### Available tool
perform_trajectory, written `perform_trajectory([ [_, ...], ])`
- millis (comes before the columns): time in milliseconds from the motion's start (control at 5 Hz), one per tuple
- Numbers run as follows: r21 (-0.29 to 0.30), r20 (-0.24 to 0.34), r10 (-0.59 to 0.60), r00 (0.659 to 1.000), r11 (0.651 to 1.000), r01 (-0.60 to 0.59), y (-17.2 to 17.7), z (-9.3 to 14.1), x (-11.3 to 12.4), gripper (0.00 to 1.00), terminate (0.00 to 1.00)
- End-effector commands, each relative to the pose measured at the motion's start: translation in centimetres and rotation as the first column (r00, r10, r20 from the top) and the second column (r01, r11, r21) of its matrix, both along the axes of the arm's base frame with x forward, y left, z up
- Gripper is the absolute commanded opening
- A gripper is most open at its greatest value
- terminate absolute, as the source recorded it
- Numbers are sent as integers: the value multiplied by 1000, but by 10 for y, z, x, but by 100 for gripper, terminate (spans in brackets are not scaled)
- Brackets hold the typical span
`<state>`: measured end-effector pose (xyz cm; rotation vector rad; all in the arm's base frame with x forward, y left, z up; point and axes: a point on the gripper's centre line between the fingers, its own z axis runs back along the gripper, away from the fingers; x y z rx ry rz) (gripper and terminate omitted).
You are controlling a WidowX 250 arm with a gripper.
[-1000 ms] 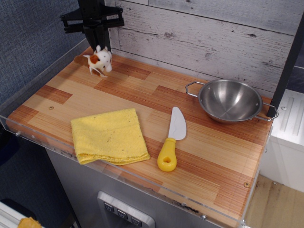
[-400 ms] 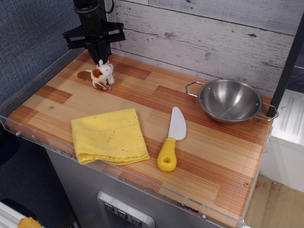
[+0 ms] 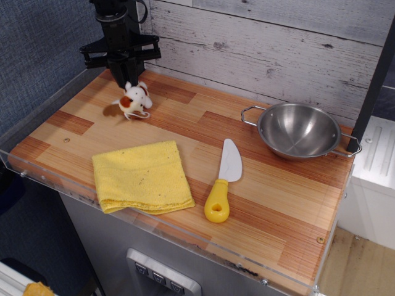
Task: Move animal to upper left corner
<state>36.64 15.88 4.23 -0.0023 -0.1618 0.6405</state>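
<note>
The animal (image 3: 134,100), a small white plush with orange-brown patches, sits on the striped wood tabletop (image 3: 185,123) near the back left, leaning slightly to the right. My gripper (image 3: 121,76) hangs straight down just above and behind it, its dark fingertips touching the toy behind its ears. The jaws stand slightly apart and hold the toy. The upper left corner (image 3: 111,69), where the grey-blue wall meets the whitewashed plank wall, lies directly behind the toy, partly hidden by the gripper.
A folded yellow cloth (image 3: 142,176) lies at the front left. A white knife with a yellow handle (image 3: 223,182) lies at the front centre. A steel bowl with handles (image 3: 298,130) stands at the right. A clear rim edges the table.
The animal came down from its raised position onto the tabletop and shifted slightly toward the front. The gripper still has it at its fingertips.
</note>
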Motion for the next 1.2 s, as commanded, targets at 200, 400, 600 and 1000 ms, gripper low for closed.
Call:
perform_trajectory([
  [200, 45, 41, 10, 999, 999, -12, -10, 30, 1, 100, 0],
  [400, 45, 47, 6, 999, 999, -8, -15, 35, 0, 100, 0],
  [600, 42, 73, 7, 997, 999, -10, -21, 51, -1, 100, 0],
  [1000, 49, 154, -13, 988, 999, 6, -35, 107, -6, 100, 0],
])
